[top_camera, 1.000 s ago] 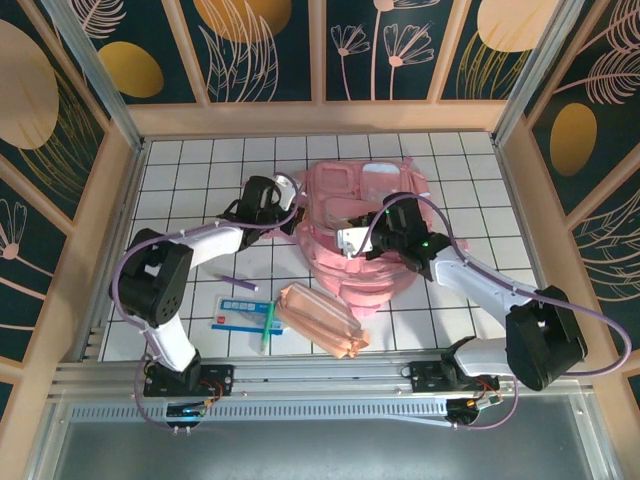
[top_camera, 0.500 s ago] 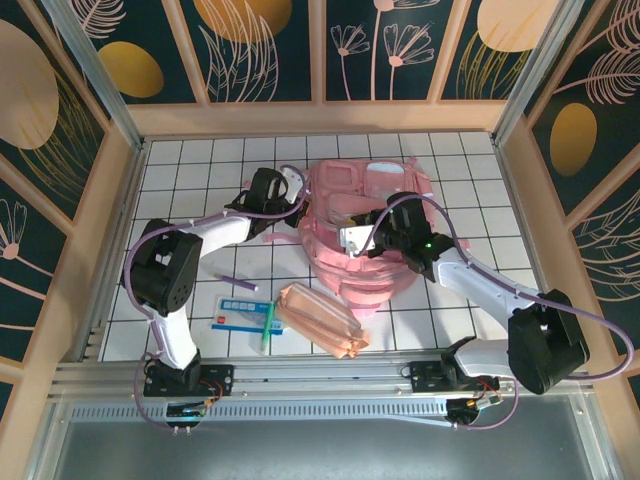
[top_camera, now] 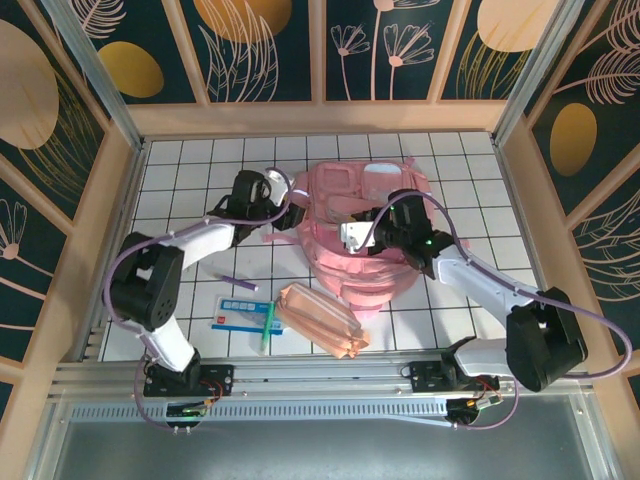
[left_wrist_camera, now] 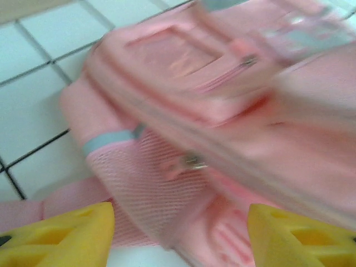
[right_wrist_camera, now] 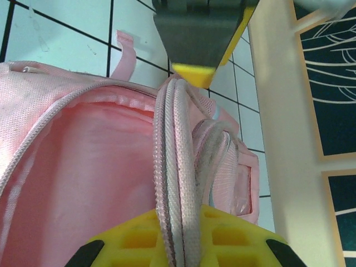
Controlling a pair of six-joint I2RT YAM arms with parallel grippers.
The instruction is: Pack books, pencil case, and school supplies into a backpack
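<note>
The backpack (top_camera: 365, 225) looks soft, glossy, floppy — grip its firmer zippered rim (right_wrist_camera: 173, 167). The right gripper (right_wrist_camera: 187, 148) pinches that rim; the left gripper (left_wrist_camera: 179, 223) stands open, empty.

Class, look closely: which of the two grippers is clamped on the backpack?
The right gripper, shut on the zipper edge of the backpack; the left gripper is open beside it, gripping nothing.

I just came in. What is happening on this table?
A pink backpack is being packed. The right gripper is shut on the backpack's zipper edge, and the main compartment is open. The left gripper is open beside the backpack, holding nothing. The pencil case, the white-and-blue packet and the green pen lie on the table, not yet packed.
</note>
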